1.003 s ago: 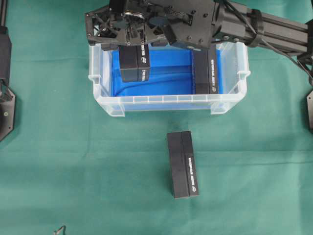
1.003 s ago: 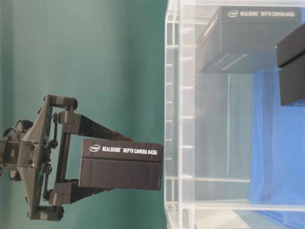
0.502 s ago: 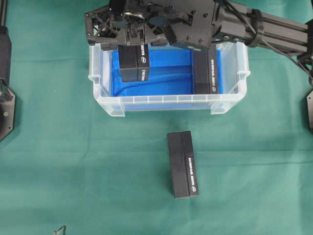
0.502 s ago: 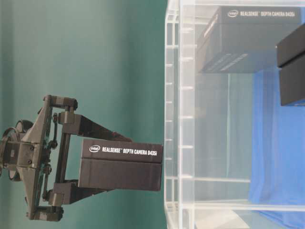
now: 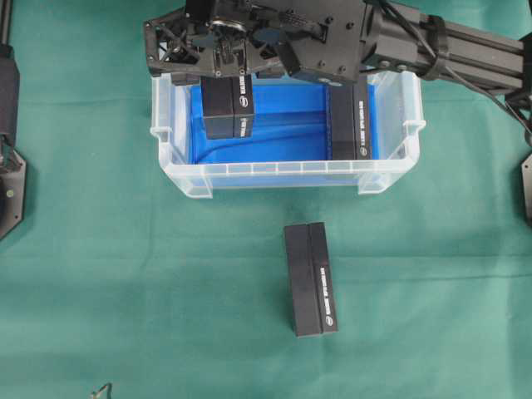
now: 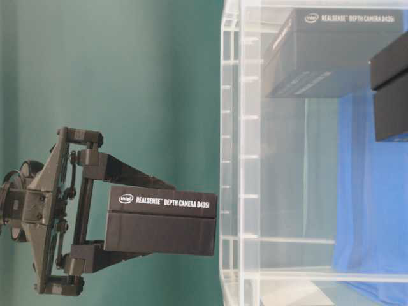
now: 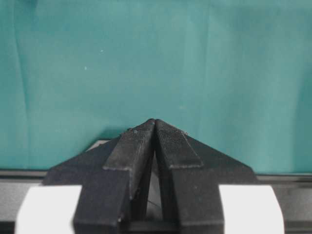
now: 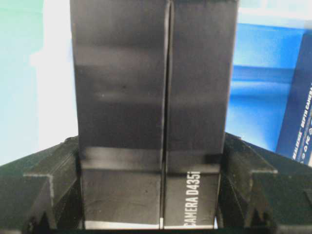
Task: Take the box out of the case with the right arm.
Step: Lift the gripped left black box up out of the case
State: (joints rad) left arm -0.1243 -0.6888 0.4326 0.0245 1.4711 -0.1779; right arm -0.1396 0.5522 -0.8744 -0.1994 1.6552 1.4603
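Nothing has moved since the earlier frames: the box (image 5: 228, 108) and the arm holding it are where they were a second ago. The black box, lettered as a depth camera's packaging, is clamped between the jaws of the right claw (image 5: 223, 76), which stand wide around it and press on both of its long sides, as the right wrist view shows (image 8: 153, 117). From overhead it hangs over the left part of the case (image 5: 179, 170); the table-level view (image 6: 160, 220) suggests it is lifted above the rim, though that sideways picture is hard to read for certain.

So the grasp and, apparently, the lift look done; what is left is to carry the box beyond the case wall and set it down on the green table (image 5: 125, 291).

A second box (image 5: 347, 125) remains inside the case against its right wall, on the blue lining (image 5: 287, 125). A third box (image 5: 310, 278) already lies on the table in front of the case, well apart from it.

The left claw (image 7: 155, 127) has its jaws pressed together with nothing between them, parked over bare cloth at the left edge.
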